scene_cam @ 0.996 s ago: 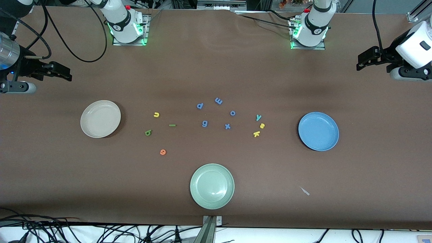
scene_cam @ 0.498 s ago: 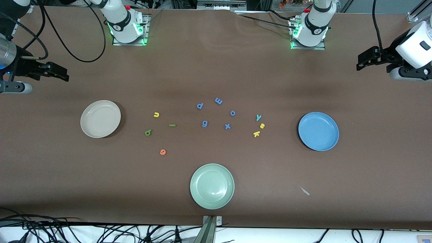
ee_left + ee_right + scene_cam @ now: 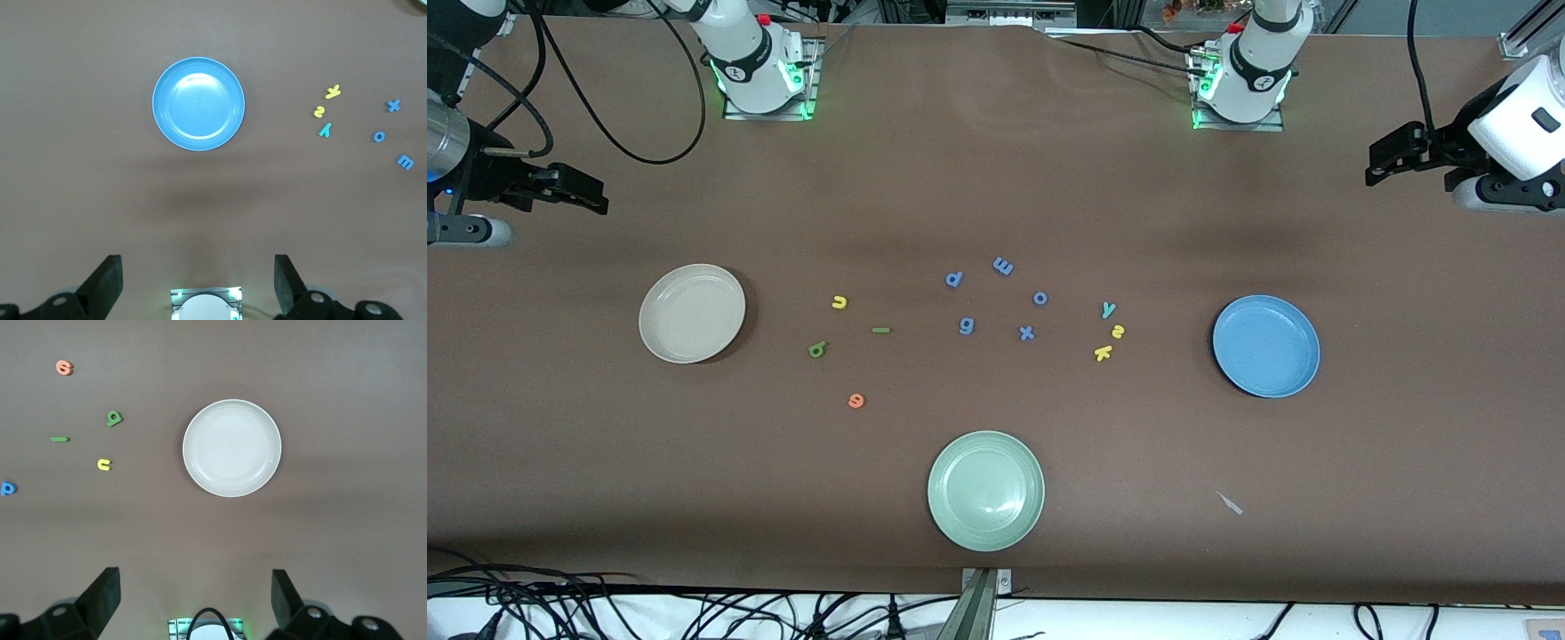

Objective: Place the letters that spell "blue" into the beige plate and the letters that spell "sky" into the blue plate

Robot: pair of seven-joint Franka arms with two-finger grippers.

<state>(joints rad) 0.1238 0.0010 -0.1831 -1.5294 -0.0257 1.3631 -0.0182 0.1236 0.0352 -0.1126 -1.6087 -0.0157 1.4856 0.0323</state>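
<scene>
Both claws released and empty: my right claw (image 3: 591, 197) hangs over the table's right-arm end, my left claw (image 3: 1383, 164) over the left-arm end, both well apart from the letters. Nothing sorted yet. Green b (image 3: 817, 349), l (image 3: 880, 330), yellow u (image 3: 839, 302), orange e (image 3: 856, 401) lie beside the beige plate (image 3: 692, 313); y (image 3: 1108, 309), s (image 3: 1118, 332), k (image 3: 1103, 353) beside the blue plate (image 3: 1266, 346). Risk: s and k nearly touch, so pinching one may drag the other; the blue-violet letters (image 3: 966, 326) could get grabbed by mistake.
</scene>
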